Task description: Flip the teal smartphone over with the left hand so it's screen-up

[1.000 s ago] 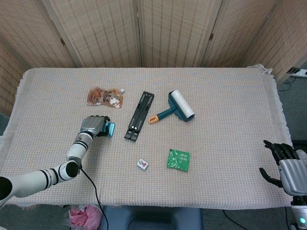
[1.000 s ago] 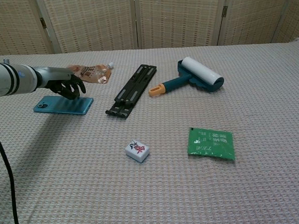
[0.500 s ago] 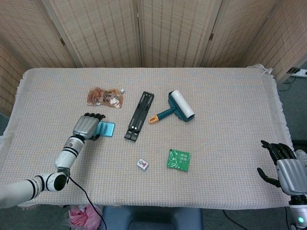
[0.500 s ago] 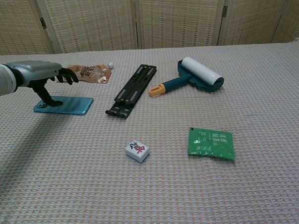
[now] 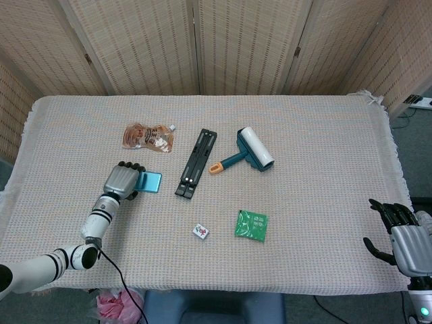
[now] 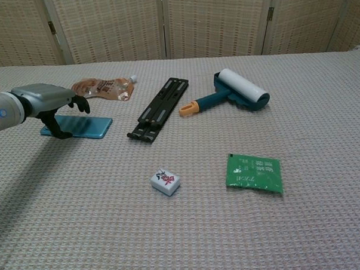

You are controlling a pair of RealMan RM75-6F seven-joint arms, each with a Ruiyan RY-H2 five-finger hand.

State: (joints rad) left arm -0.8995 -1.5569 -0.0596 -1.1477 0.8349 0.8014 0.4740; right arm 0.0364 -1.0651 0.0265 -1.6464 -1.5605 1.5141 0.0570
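Even, bright light from above leaves only soft, faint shadows on the cloth (image 6: 190, 230), with no glare, and both views are sharp with little distortion at the edges.

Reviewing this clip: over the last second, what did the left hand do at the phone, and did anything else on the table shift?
The left hand drew back off the teal smartphone toward the phone's near-left end, fingers spreading; it now hovers there holding nothing. The phone still lies flat where it was. The right hand barely shifted at the table's edge. The lint roller, black stand and green packet stayed put.
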